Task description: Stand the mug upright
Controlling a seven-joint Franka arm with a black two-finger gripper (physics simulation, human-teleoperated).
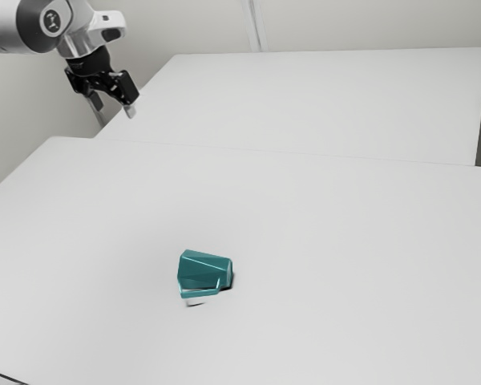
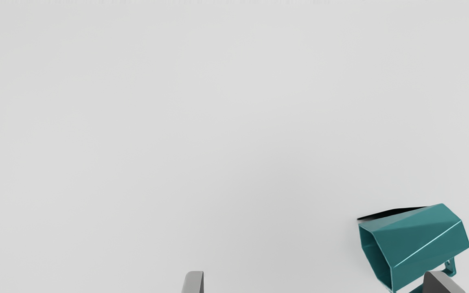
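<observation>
Mug (image 1: pixel 204 271), teal, faceted: on its side, exterior view's lower centre | gripper (image 1: pixel 114 108): open, upper left | I'd pinch crosswise, clear of handle (image 1: pixel 200 293), lift, then rotate slowly.

Smooth, glossy finish noted on mug (image 2: pixel 426 240); smooth, matt surface recorded on table (image 1: pixel 345 241); arm casing (image 1: pixel 2 28) seen as smooth, plastic-like.
</observation>
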